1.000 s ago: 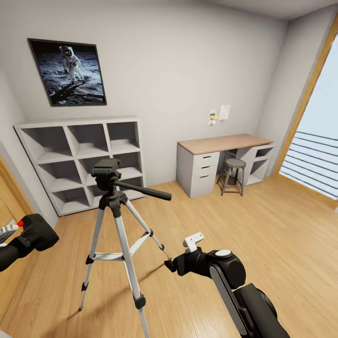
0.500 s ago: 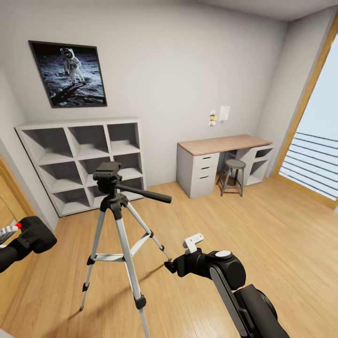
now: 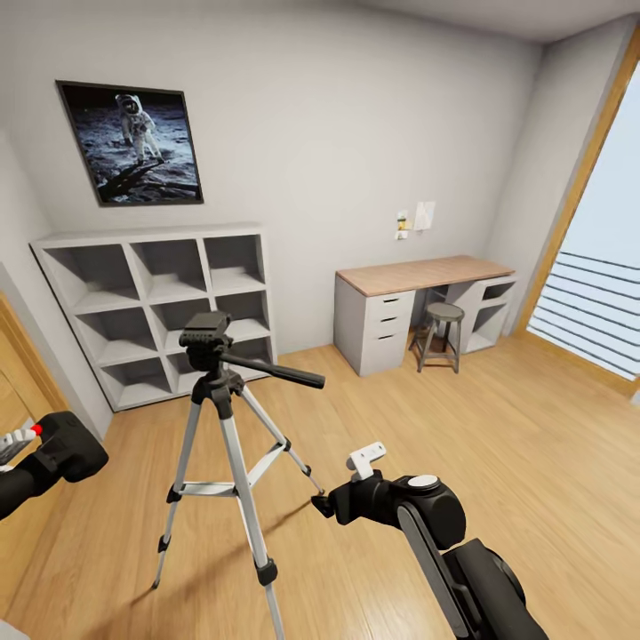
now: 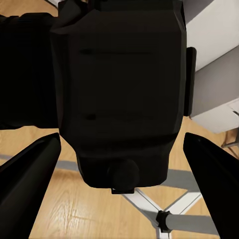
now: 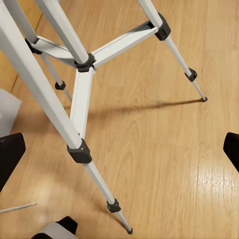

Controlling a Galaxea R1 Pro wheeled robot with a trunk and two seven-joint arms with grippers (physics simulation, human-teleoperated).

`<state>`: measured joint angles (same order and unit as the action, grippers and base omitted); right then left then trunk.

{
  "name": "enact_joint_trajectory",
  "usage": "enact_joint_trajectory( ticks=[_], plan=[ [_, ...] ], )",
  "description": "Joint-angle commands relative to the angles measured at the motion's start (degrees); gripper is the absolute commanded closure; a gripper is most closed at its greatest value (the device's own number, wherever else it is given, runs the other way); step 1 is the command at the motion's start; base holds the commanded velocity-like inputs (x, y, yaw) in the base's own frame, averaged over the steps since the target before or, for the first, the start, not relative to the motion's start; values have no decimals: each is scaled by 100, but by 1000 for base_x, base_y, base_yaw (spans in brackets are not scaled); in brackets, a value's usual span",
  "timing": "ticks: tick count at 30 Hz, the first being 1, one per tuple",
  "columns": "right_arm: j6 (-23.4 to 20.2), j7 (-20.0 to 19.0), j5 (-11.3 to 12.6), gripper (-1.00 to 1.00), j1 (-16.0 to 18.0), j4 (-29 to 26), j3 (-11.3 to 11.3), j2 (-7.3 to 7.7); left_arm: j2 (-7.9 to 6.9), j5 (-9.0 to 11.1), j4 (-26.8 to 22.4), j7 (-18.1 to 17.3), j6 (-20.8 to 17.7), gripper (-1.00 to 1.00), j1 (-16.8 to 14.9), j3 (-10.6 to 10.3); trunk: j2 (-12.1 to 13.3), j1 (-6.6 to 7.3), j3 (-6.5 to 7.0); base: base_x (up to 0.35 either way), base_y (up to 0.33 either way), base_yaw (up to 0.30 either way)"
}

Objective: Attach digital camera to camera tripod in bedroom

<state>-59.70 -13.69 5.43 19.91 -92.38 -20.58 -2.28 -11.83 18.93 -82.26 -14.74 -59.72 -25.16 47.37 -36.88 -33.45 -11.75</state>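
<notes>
The left gripper, clamped on the camera at the frame's lower left, is best raised level above the tripod head at centre-left, then lowered squarely onto its plate.

- A white cube shelf of nine open compartments stands against the light grey back wall.
- A black-framed astronaut poster hangs on the wall above the shelf.
- A wood-topped surface with white drawers stands to the right of the shelf, against the same wall.
- A small round grey stool sits farther right of the shelf, tucked at the surface's open side.
- Small paper notes are on the wall, right of the shelf and above the surface.
</notes>
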Motion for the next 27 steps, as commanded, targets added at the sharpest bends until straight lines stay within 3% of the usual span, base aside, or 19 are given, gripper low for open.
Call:
enact_joint_trajectory(
  ticks=[1, 15, 27],
  plan=[
    [-30, 33, 53, -100, 5, -5, 3, -1, 5, -38, -2, -51, -28, 100, -8, 10, 34, 21, 9, 0, 0, 0],
    [-30, 33, 54, -100, -43, -4, -4, 14, 22, -69, -1, -46, -28, 100, -7, 16, 595, 328, 261, 0, 0, 0],
    [-30, 19, 58, -100, -185, 0, 28, 288, 9, -64, -8, -51, -28, 100, 51, 25, 1076, 592, 476, 0, 0, 0]
  ],
)
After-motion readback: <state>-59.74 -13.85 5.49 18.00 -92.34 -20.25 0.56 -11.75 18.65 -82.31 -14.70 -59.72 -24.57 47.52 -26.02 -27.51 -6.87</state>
